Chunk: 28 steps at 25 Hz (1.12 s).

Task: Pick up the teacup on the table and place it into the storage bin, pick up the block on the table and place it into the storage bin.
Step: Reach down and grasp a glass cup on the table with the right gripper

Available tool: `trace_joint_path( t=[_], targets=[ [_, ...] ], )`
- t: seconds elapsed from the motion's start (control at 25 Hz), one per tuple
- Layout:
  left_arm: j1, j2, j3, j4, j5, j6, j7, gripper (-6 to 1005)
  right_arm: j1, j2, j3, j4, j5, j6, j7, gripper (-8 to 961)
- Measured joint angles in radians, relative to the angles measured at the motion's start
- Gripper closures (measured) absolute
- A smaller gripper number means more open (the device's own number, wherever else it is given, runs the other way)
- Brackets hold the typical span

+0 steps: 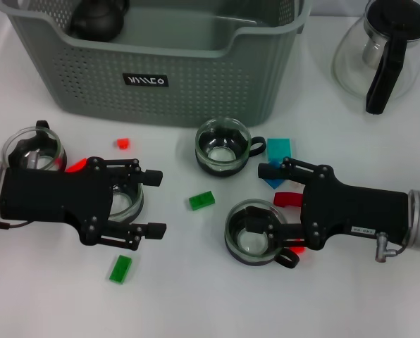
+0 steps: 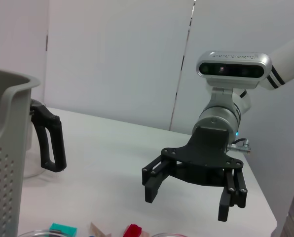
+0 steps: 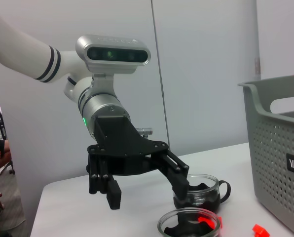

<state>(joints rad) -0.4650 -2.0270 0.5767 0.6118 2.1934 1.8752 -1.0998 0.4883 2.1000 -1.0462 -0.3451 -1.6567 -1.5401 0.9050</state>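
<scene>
The grey-green storage bin stands at the back. Several glass teacups sit on the white table: one in front of the bin, one at my right gripper, one half hidden under my left gripper, one at far left. Small blocks lie around: green, green, red, teal. My left gripper hovers open over its teacup. My right gripper is open, one finger reaching over the near teacup's rim. The right wrist view shows the left gripper open above teacups.
A glass teapot with a black handle stands at the back right. A dark teapot lies inside the bin. A red block and a blue wedge sit under my right gripper. The left wrist view shows the right gripper open.
</scene>
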Motion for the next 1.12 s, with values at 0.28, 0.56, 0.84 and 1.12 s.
trace_joint_path(
  t=[0.28,0.56,0.84,1.12],
  targets=[
    [0.003,0.001,-0.002,0.002,0.0,0.001,0.0,172,-0.002,0.0,0.0,0.001,-0.004,0.0,0.009,94],
    [0.032,0.021,-0.092,0.023,0.005,0.02,-0.006,172,-0.002,-0.008,-0.001,-0.012,-0.022,-0.036,0.045,104],
    [0.063,0.031,-0.211,0.034,0.005,0.03,0.0,171,0.028,0.0,-0.034,-0.288,-0.216,-0.14,0.407,114],
    [0.073,0.025,-0.22,0.025,0.006,-0.007,0.0,171,0.105,-0.001,-0.212,-0.689,-0.381,-0.199,0.846,125]
  ],
)
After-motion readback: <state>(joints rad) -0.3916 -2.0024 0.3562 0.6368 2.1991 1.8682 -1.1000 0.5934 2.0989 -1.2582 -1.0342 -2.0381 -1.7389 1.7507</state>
